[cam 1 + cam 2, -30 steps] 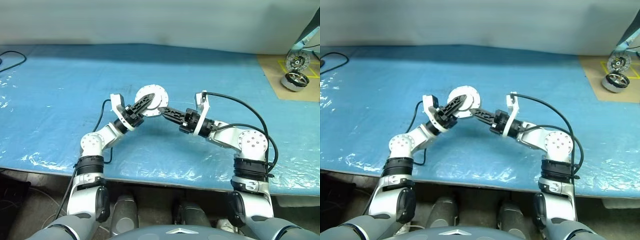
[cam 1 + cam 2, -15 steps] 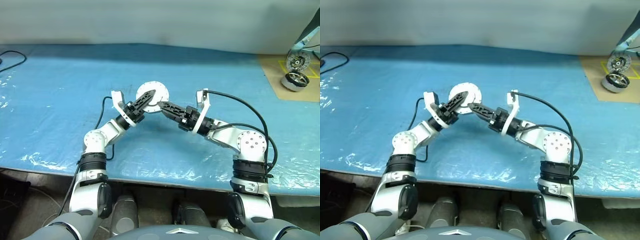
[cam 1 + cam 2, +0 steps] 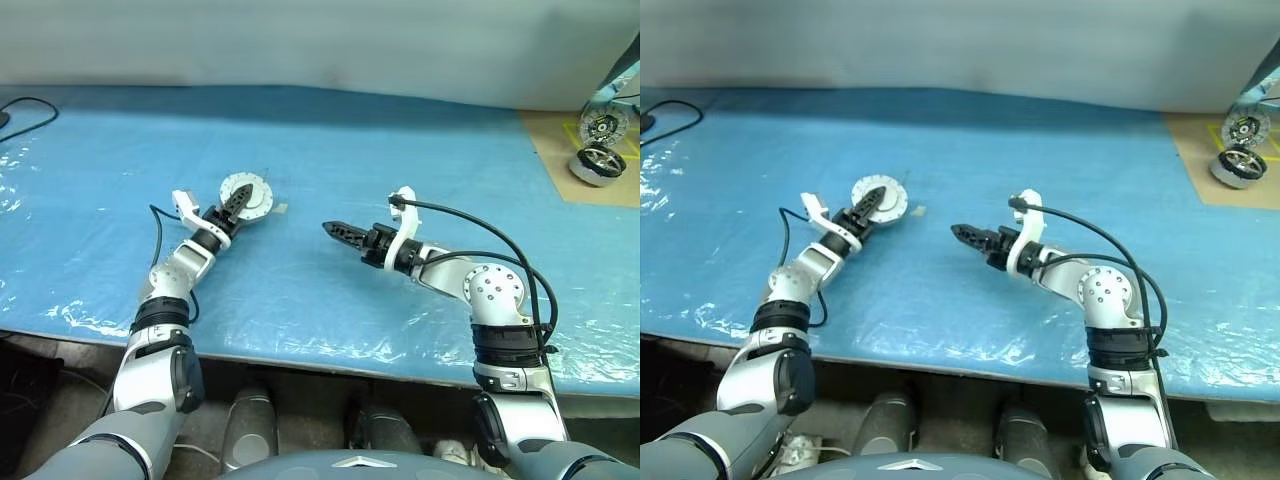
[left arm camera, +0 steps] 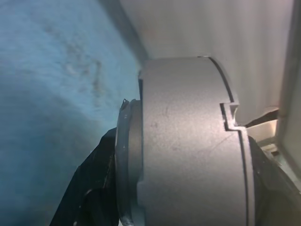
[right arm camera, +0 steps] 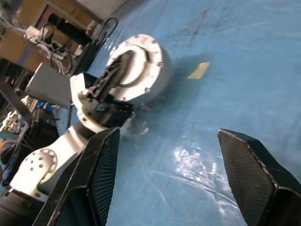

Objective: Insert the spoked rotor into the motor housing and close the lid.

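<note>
Holding the motor housing [image 3: 246, 193] in my left pincer [image 3: 237, 201], I have it out over the blue surface [image 3: 420, 140], one finger lying across its flat silver face and the other behind it, so the pincer is pinching the unit from the side. From the left wrist view the housing reads as one closed grey drum with a seam and a small notch in its side wall. I judge the lid [image 5: 137, 66] is already shut on it, its ring of small screws facing my right wrist camera. I can't see the spoked rotor, so I take it to be inside, but that is a guess.

My right pincer [image 3: 331, 229] hangs well to the right of the housing, some way above the surface, fingers spread wide with nothing between them. A small pale scrap [image 3: 281, 209] lies on the surface just right of the housing. Far right of the housing, on the brown board [image 3: 560, 140], sit two other silver motors [image 3: 598, 163]; I leave those alone.

Step in hand, as I read it: the closing is done and I'm placing the assembled unit. Next move calls for lowering the housing flat onto the surface, then opening the left fingers without dragging it. Risk: it's held about flat, but it could roll off if released tilted.
</note>
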